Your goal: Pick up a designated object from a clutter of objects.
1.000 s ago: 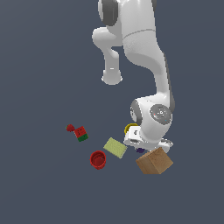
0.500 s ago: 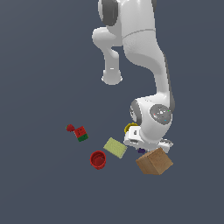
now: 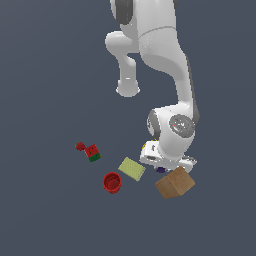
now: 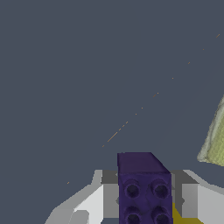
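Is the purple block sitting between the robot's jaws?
Yes, the wrist view shows the purple block with a grey jaw close on each side.

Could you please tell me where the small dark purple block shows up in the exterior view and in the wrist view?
Exterior view: the purple block is only a dark sliver under the arm's lowest part, between the pale yellow-green pad and the brown box.
Wrist view: the purple block fills the lower middle, studs facing the camera, between the end effector's grey fingers.
Shared landmark: the pale yellow-green pad.
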Controlling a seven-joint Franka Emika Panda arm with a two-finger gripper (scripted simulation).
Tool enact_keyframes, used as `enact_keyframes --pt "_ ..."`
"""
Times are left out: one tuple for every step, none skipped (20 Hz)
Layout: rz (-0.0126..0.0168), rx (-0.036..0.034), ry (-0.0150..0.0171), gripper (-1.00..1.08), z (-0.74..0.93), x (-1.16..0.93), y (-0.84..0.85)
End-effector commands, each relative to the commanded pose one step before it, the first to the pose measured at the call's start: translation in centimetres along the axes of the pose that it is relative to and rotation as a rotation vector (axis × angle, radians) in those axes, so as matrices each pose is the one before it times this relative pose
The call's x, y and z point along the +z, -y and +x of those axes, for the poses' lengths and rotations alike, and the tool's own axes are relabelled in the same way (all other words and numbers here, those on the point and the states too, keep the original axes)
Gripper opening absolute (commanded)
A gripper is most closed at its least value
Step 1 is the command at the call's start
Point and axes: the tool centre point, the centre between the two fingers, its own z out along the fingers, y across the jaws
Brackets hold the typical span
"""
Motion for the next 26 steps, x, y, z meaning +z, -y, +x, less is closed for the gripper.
enact_keyframes --pt "0.00094 0.00204 -0.0034 -1.0 -0.018 -1.134 -0.587" --pt "-0.00035 0.00012 0.00058 -1.0 -0.097 -0.452 -0.27" --pt "-0.00025 0.00009 0.00041 -1.0 -0.108 -0.51 -0.293" --pt "-0.00024 0.00009 0.00041 -1.0 -0.117 -0.557 -0.317" --pt "-0.00024 0.00009 0.00042 -1.0 -0.126 -0.604 -0.342" --pt "-0.00023 0.00009 0.00042 -1.0 -0.136 -0.653 -0.368" --pt "-0.00023 0.00009 0.00042 -1.0 -0.146 -0.702 -0.393" --pt "-0.00032 0.00013 0.0006 -1.0 -0.153 -0.74 -0.421" --pt "-0.0003 0.00013 0.00061 -1.0 -0.163 -0.791 -0.447" --pt "-0.00021 0.00009 0.00043 -1.0 -0.176 -0.854 -0.472" --pt "-0.00028 0.00013 0.00062 -1.0 -0.177 -0.866 -0.485" --pt "-0.00027 0.00014 0.00062 -1.0 -0.178 -0.876 -0.489" --pt "-0.00025 0.00014 0.00063 -1.0 -0.179 -0.885 -0.493" --pt "-0.00029 0.00017 0.00078 -1.0 -0.178 -0.886 -0.498" --pt "-0.00022 0.00014 0.00064 -1.0 -0.182 -0.907 -0.502" --pt "-0.0002 0.00014 0.00065 -1.0 -0.183 -0.919 -0.507" --pt "-0.00019 0.00013 0.00065 -1.0 -0.185 -0.932 -0.513" --pt "-0.00025 0.00019 0.00093 -1.0 -0.181 -0.93 -0.521" --pt "-0.00016 0.00013 0.00066 -1.0 -0.189 -0.963 -0.526" --pt "-0.00015 0.00013 0.00066 -1.0 -0.191 -0.981 -0.534" --pt "-0.00015 0.00013 0.00066 -1.0 -0.194 -1.002 -0.543" --pt "-0.0002 0.00018 0.00094 -1.0 -0.19 -1.008 -0.556" --pt "-0.00014 0.00013 0.00066 -1.0 -0.2 -1.05 -0.566" --pt "-0.00021 0.00019 0.00093 -1.0 -0.196 -1.058 -0.579" --pt "-0.00016 0.00013 0.00066 -1.0 -0.201 -1.076 -0.577" --pt "-0.00025 0.00019 0.00092 -1.0 -0.19 -1.058 -0.576"
